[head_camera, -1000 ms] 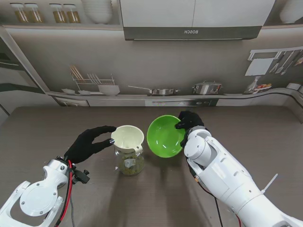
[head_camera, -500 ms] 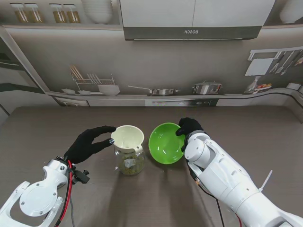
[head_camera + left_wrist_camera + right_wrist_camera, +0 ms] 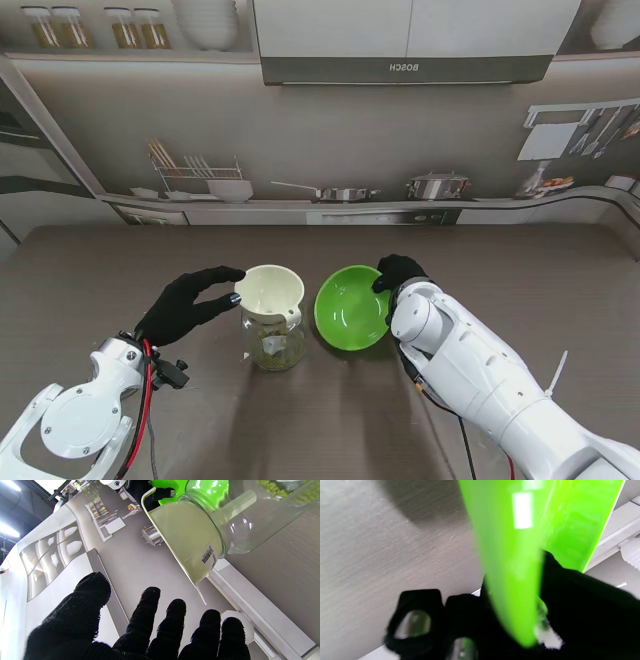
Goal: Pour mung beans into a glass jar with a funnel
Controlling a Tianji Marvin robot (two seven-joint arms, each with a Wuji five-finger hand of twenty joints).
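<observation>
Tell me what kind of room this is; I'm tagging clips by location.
Probably a staged kitchen: the wall behind the table looks like a printed backdrop, with a range hood, a pot and a dish rack on a shelf. Real items are the jar, funnel and green bowl.

Kitchen backdrop: hood; pots

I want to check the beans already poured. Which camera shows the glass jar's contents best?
The left wrist view: the glass jar is at the upper right of the frame, with green beans visible through its wall and the funnel seated in its mouth. The stand view shows the jar small. The right wrist view shows none of it.
</observation>
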